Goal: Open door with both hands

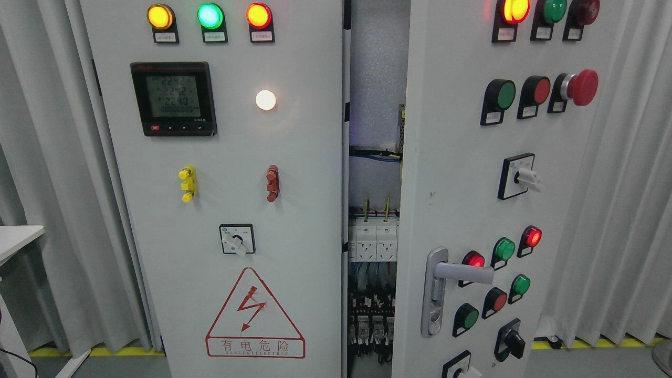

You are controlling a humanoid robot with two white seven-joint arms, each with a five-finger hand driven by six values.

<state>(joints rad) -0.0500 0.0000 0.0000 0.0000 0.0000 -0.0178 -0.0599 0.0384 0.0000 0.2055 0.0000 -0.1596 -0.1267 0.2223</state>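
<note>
Neither hand of the robot shows in the head view, so their state cannot be told. At the far left a white desk (18, 237) pokes in before pale grey curtains (47, 157). Right of it stands the grey metal left cabinet door (294, 220), carrying amber, green and orange round lamps along its top, a black digital meter (173, 98) below them, a lit white lamp (265, 100) right of the meter, a yellow clip (187, 184) and a red clip (272, 183) lower down, a rotary switch (237, 239) and a red triangular electric-warning sign (255, 315). Right of this door a gap (375, 210) shows white breakers and wiring inside. Right of the gap the grey right cabinet door (451, 173) stands ajar, swung outward, bearing a silver lever handle (462, 273) near its left edge, with red and green push buttons around it and a red mushroom button (581, 87) higher up.
</note>
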